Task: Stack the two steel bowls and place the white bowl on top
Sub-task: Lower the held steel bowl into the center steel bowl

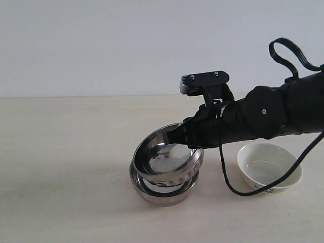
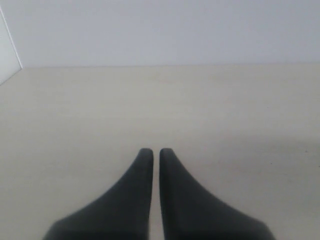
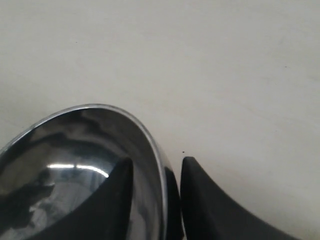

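Observation:
Two steel bowls show in the exterior view. The upper steel bowl (image 1: 161, 152), with a dimpled lower band, hangs tilted, its low side resting in the lower steel bowl (image 1: 163, 196), which stands on the table. My right gripper (image 1: 185, 138) is shut on the upper bowl's rim (image 3: 159, 150), with one finger (image 3: 117, 185) inside and the other finger (image 3: 200, 190) outside. To the right of the stack, the white bowl (image 1: 268, 171) stands upright on the table. My left gripper (image 2: 151, 151) is shut on nothing above bare table and does not show in the exterior view.
A black cable (image 1: 229, 179) hangs from my right arm (image 1: 273, 114) and loops down across the white bowl's front. The pale table (image 1: 61, 152) runs back to a plain wall.

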Tool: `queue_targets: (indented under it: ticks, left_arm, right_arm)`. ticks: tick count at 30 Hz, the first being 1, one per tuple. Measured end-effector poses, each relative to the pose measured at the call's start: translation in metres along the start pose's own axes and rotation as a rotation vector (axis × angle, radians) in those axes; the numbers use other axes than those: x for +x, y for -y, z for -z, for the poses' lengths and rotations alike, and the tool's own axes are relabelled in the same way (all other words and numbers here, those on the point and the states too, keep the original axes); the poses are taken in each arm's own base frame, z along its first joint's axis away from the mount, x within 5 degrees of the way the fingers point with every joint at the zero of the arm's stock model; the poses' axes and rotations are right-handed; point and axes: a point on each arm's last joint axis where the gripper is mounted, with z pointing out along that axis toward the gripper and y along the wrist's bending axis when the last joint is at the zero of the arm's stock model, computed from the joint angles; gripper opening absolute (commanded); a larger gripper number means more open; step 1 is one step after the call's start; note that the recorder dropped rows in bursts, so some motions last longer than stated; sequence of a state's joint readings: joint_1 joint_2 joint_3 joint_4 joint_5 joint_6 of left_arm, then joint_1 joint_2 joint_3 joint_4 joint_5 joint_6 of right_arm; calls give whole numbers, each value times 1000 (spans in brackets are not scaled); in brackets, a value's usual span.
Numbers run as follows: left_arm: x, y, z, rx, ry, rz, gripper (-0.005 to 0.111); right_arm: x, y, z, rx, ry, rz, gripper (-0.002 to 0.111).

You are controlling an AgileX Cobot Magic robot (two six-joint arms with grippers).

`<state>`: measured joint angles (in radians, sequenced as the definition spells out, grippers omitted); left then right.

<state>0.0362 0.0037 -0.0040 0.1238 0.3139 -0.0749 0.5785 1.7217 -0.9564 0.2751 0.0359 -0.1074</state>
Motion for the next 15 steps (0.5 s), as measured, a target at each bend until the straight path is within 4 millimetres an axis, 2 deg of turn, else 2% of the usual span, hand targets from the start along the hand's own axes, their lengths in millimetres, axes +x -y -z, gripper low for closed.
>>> queue_targets:
  ticks: [7, 15]
  left_arm:
    - [0, 0, 0, 0, 0, 0, 4]
    - [0, 0, 0, 0, 0, 0, 4]
  right_arm:
    - [-1, 0, 0, 1, 12, -18, 0]
    - [7, 0, -12, 6, -12, -57, 0]
